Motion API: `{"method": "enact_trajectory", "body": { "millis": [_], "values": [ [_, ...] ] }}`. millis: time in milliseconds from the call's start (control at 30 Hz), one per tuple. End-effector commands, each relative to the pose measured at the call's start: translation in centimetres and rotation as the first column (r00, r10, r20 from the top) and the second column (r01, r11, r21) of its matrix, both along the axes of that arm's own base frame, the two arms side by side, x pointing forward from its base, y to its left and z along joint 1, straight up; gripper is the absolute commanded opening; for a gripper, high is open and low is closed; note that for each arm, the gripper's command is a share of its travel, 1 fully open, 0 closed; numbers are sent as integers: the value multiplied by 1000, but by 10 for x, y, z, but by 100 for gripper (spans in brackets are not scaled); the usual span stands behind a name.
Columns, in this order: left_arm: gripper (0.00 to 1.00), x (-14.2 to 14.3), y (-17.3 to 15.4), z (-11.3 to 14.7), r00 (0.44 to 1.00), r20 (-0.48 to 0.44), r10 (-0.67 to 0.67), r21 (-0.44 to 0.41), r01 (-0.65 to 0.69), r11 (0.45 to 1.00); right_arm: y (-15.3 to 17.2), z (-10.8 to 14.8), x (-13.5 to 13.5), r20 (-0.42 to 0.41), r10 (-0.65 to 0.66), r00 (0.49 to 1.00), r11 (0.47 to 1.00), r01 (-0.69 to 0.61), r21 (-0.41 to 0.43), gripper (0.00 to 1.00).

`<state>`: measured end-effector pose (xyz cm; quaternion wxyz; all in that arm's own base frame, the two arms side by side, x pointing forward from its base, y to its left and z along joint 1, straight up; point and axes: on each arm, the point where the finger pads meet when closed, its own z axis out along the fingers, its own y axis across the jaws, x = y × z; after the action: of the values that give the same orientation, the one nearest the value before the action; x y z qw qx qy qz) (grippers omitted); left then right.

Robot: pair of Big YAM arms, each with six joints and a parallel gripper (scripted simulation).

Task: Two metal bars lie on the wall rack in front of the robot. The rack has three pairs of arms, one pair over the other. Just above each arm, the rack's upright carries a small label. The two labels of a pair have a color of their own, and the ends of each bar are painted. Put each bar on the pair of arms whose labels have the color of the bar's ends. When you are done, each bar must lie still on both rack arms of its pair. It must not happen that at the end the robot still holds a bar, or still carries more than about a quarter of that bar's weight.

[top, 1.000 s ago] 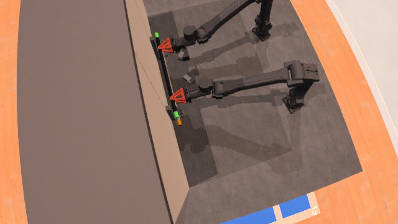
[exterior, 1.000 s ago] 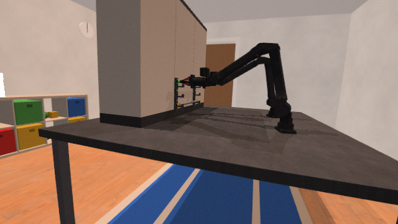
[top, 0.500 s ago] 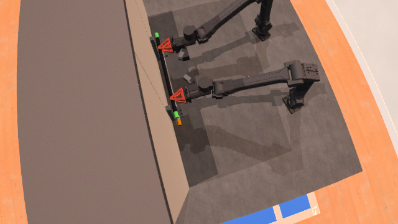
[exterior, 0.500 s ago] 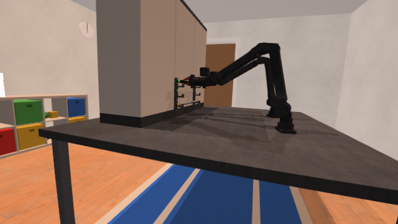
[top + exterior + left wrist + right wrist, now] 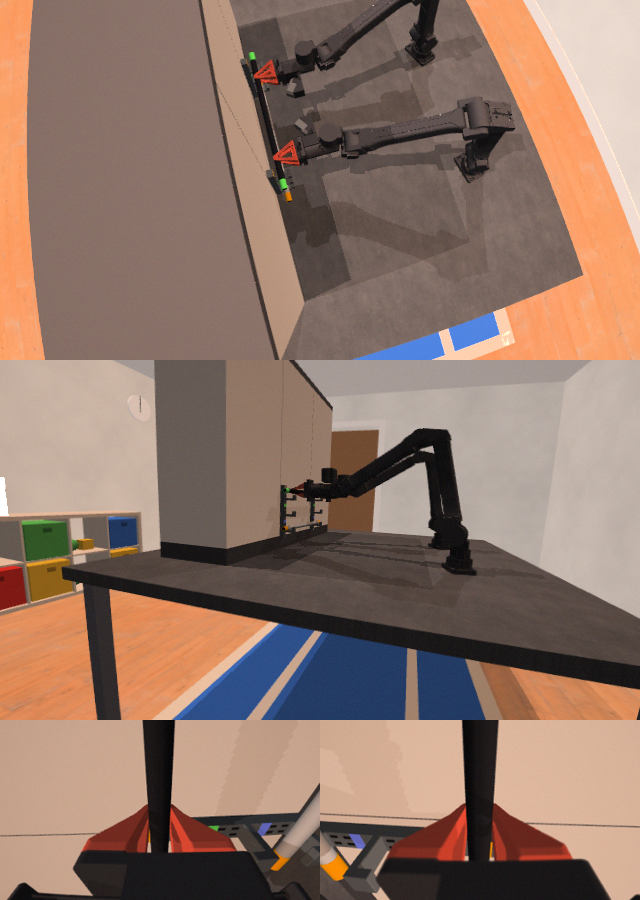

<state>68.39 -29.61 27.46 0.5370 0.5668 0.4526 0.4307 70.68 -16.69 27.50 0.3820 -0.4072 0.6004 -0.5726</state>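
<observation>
My left gripper (image 5: 275,156) (image 5: 295,490) (image 5: 159,809) and my right gripper (image 5: 256,75) (image 5: 479,810) are both shut on the dark bar with green ends (image 5: 267,120) (image 5: 286,490) (image 5: 159,760) (image 5: 481,760), which runs level at the height of the top rack arms. Contact with the rack is not clear. The light grey bar with orange ends (image 5: 288,197) (image 5: 302,526) (image 5: 301,830) (image 5: 335,869) lies on the lowest pair. Labels: orange (image 5: 149,836) (image 5: 491,849) at the top, green (image 5: 285,505) (image 5: 215,828) in the middle, blue (image 5: 264,828) (image 5: 357,840) lowest.
The wall (image 5: 260,225) (image 5: 255,460) stands right behind the rack. The rack's left upright (image 5: 273,181) (image 5: 283,512) and right upright (image 5: 248,75) stand near the bar's ends. The middle arms (image 5: 291,514) carry no bar.
</observation>
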Motion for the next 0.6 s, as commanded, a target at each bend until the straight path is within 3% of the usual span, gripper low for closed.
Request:
{"method": "enact_trajectory", "body": {
  "millis": [0,567],
  "values": [
    [0,14,3,81,993,114,17,-64,-10,998,-11,60,5,95,-15,995,1000,16,-8,0],
    [0,1,6,81,993,114,17,-64,-10,998,-6,59,-7,95,-15,995,1000,16,-8,0]
  ]
}}
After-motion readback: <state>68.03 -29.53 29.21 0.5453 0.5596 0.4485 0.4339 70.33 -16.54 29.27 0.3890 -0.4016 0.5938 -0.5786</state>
